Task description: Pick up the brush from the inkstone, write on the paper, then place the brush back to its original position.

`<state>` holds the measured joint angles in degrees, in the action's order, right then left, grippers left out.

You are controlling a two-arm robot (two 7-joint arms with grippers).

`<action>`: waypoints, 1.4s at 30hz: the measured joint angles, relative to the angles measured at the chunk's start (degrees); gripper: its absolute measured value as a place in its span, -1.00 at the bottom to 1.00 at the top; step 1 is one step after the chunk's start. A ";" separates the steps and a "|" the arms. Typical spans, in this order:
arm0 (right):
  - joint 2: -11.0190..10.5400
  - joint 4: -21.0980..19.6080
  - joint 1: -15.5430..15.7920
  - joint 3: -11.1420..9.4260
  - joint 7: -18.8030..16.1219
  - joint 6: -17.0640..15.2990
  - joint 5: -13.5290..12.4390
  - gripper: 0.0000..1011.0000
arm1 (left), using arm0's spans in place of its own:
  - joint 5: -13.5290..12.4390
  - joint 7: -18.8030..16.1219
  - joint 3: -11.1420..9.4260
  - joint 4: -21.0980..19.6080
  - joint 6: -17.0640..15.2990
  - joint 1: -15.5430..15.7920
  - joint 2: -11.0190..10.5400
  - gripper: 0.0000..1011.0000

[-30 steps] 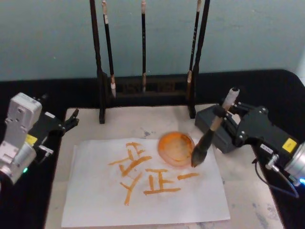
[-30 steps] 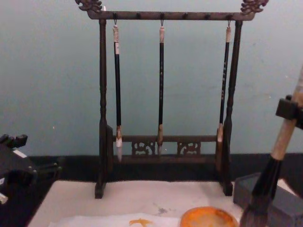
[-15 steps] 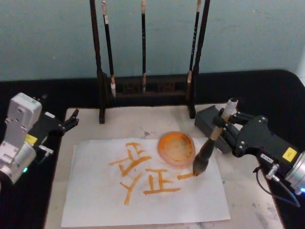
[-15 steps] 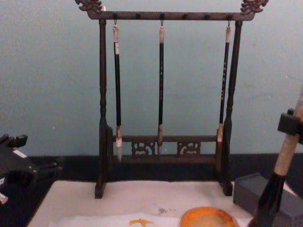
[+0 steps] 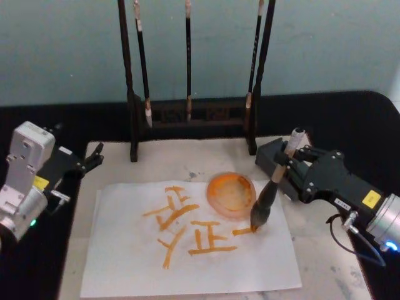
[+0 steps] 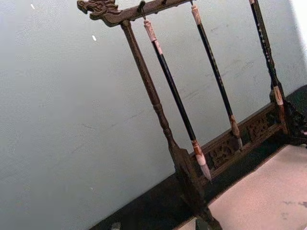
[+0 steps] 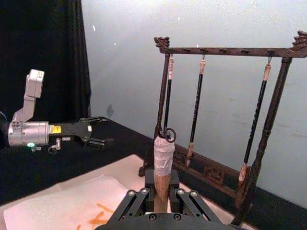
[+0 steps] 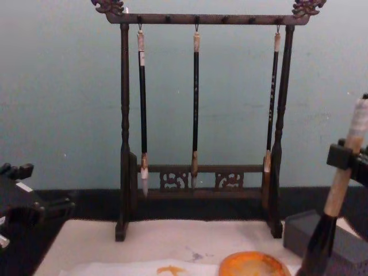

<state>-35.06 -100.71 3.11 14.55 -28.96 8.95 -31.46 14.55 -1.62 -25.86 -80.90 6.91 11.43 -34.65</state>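
The black bench (image 5: pixel 350 112) carries a beige mat (image 5: pixel 187 159), with the brush rack (image 5: pixel 187 115) standing at its far edge. The paper (image 5: pixel 125 262) lies on the mat, already bearing several orange strokes. The left hand (image 5: pixel 94 157) sits parked at the mat's left corner, fingers apart. The right hand (image 5: pixel 282 167) is clamped around the tan handle of the brush (image 5: pixel 273 184), just in front of the inkstone (image 5: pixel 270 156).

A second ago the tip hung by the rim of the orange dish (image 5: pixel 231 194). Now the brush stands more upright, and its tip presses the paper at the right end of a short stroke. Writing looks to be under way, and the return to the inkstone is not yet done.
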 joint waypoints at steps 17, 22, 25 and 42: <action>-0.25 -0.56 1.01 -0.62 -1.41 -1.42 0.74 -0.66 | 0.00 0.00 0.00 0.00 0.00 0.00 0.00 1.00; -0.86 -1.39 1.82 -0.98 -1.95 -1.88 0.18 -0.65 | 0.00 0.00 0.00 0.00 0.00 0.00 0.00 1.00; -1.26 -1.98 2.44 -1.25 -2.26 -1.98 -0.36 -0.66 | 0.00 0.00 0.00 0.00 0.00 0.00 0.00 1.00; -3.91 -5.36 5.88 -2.63 -2.93 -2.17 -1.44 -0.65 | 0.00 0.00 0.00 0.00 0.00 0.00 0.00 1.00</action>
<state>-38.97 -106.07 8.98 11.92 -31.89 6.78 -32.89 14.55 -1.62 -25.86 -80.90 6.91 11.43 -34.64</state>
